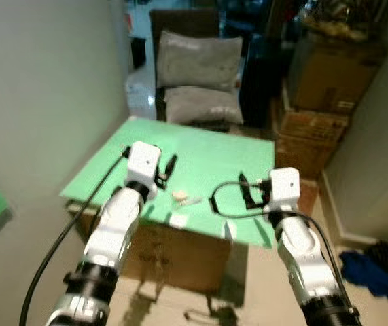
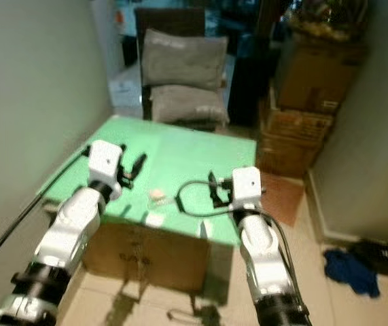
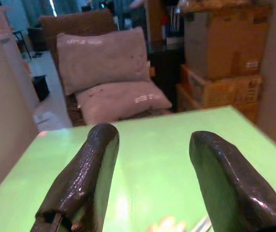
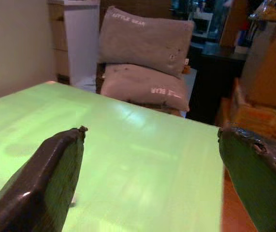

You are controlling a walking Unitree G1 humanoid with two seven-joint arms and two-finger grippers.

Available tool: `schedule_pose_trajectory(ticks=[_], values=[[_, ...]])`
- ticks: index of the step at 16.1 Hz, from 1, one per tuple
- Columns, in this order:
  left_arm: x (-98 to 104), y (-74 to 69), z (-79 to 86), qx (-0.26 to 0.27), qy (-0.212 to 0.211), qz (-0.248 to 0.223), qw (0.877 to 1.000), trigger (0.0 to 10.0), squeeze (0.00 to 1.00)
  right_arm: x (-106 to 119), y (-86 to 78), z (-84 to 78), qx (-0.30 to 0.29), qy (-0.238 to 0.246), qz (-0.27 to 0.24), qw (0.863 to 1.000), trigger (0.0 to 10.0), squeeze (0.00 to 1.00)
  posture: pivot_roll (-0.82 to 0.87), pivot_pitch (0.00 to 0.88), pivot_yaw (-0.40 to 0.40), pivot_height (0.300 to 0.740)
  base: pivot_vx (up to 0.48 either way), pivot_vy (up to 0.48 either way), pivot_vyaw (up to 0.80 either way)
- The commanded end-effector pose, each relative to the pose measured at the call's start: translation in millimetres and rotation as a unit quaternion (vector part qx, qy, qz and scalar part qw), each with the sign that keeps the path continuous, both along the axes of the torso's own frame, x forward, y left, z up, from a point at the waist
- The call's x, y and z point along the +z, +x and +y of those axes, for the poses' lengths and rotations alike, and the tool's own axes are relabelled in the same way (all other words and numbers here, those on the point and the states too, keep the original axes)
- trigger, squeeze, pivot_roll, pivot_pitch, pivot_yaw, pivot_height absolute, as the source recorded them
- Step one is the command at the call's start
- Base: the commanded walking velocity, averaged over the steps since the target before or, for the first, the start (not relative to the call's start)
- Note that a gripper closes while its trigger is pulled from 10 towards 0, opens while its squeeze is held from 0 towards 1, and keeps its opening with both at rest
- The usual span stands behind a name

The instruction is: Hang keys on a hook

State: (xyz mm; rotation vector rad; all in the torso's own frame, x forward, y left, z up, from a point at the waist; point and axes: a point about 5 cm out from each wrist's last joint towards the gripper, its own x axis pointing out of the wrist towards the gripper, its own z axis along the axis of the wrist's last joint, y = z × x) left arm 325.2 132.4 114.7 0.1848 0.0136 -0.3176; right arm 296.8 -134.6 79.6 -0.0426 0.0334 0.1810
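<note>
A small pale bunch that looks like the keys [image 1: 179, 196] lies on the green table top [image 1: 200, 153], near its front edge. My left gripper [image 1: 168, 170] hovers well above the table, a little to the left of and behind the keys, and its fingers [image 3: 87, 169] stand open with nothing between them. My right gripper [image 1: 248, 190] is over the table's front right part, to the right of the keys. It is open and holds nothing, with its fingers [image 4: 46, 179] wide apart. A black cable [image 1: 221, 204] loops beside it.
The green top rests on a cardboard box [image 1: 173, 255]. Behind it stands a chair with two grey pillows [image 1: 200, 61]. Cardboard boxes [image 1: 329, 81] and a wicker basket [image 1: 312, 125] are stacked at the right. A blue cloth [image 1: 367, 268] lies on the floor. A wall closes the left side.
</note>
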Motion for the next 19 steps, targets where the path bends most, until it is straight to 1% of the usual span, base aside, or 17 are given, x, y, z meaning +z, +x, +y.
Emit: schedule_pose_trajectory(ticks=[1,2,3,4,5,7,9,13,15,17,18,19], values=[[4.0,0.7,-4.0,-0.015,0.019,-0.011,1.0,10.0,0.0,4.8,1.6,4.9,0.008,0.0,-0.009,1.0,10.0,0.0,-0.04,0.0,0.015,0.74,0.0,0.472,0.0],[3.6,0.3,-6.6,-0.022,0.022,-0.011,0.999,10.0,0.0,4.1,1.7,4.7,0.007,-0.002,-0.005,1.0,10.0,0.0,-0.04,0.0,0.015,0.74,0.0,0.469,0.0],[2.5,-0.2,-9.2,-0.026,0.024,-0.008,0.999,10.0,0.0,2.7,2.2,3.0,-0.002,0.003,0.003,1.0,10.0,0.0,-0.04,0.0,0.016,0.74,0.27,0.304,-0.74],[0.9,-0.6,-9.8,-0.023,0.023,-0.004,0.999,10.0,0.0,2.6,2.4,-2.1,-0.018,0.005,0.002,1.0,10.0,0.0,-0.05,0.0,0.017,0.74,0.0,0.0,-0.73],[0.9,-0.6,-9.8,-0.023,0.023,-0.004,0.999,10.0,0.0,2.6,2.4,-2.1,-0.018,0.005,0.002,1.0,10.0,0.0,-0.05,0.0,0.017,0.74,0.0,0.0,-0.73],[1.0,-1.4,-11.5,-0.023,0.019,-0.008,1.0,10.0,0.0,3.0,2.4,-5.6,-0.026,0.001,0.001,1.0,10.0,0.0,-0.05,0.0,0.02,0.74,0.0,0.0,0.0],[2.1,-5.2,-19.6,-0.046,0.013,-0.011,0.999,10.0,0.0,4.1,2.1,-2.8,-0.022,0.001,-0.002,1.0,10.0,0.0,-0.06,0.0,0.022,0.74,0.471,0.0,0.0],[1.3,-6.5,-20.8,-0.044,0.01,-0.012,0.999,10.0,0.0,3.6,1.1,-2.0,-0.02,0.0,0.0,1.0,10.0,0.0,-0.06,0.0,0.022,0.74,0.48,0.0,0.0],[-0.3,-5.0,-18.3,-0.023,-0.024,0.006,0.999,10.0,0.0,4.2,0.8,-2.7,-0.023,0.002,-0.002,1.0,10.0,0.0,-0.06,0.0,0.022,0.74,0.48,0.0,0.0],[-5.5,-5.9,-17.1,0.002,-0.088,0.042,0.995,10.0,0.0,7.3,-0.9,-6.1,-0.035,0.013,-0.017,0.999,10.0,0.0,-0.06,0.0,0.021,0.74,0.48,0.0,0.0],[-11.5,-7.7,-17.0,0.019,-0.115,0.067,0.991,10.0,0.0,10.1,-5.5,-9.9,-0.046,0.023,-0.036,0.998,10.0,0.0,-0.06,0.0,0.019,0.74,0.48,0.0,0.0],[-13.9,-8.6,-18.2,0.02,-0.117,0.073,0.99,10.0,0.0,10.1,-8.4,-12.7,-0.054,0.027,-0.044,0.997,10.0,0.0,-0.06,0.0,0.019,0.74,0.48,0.0,0.0]])
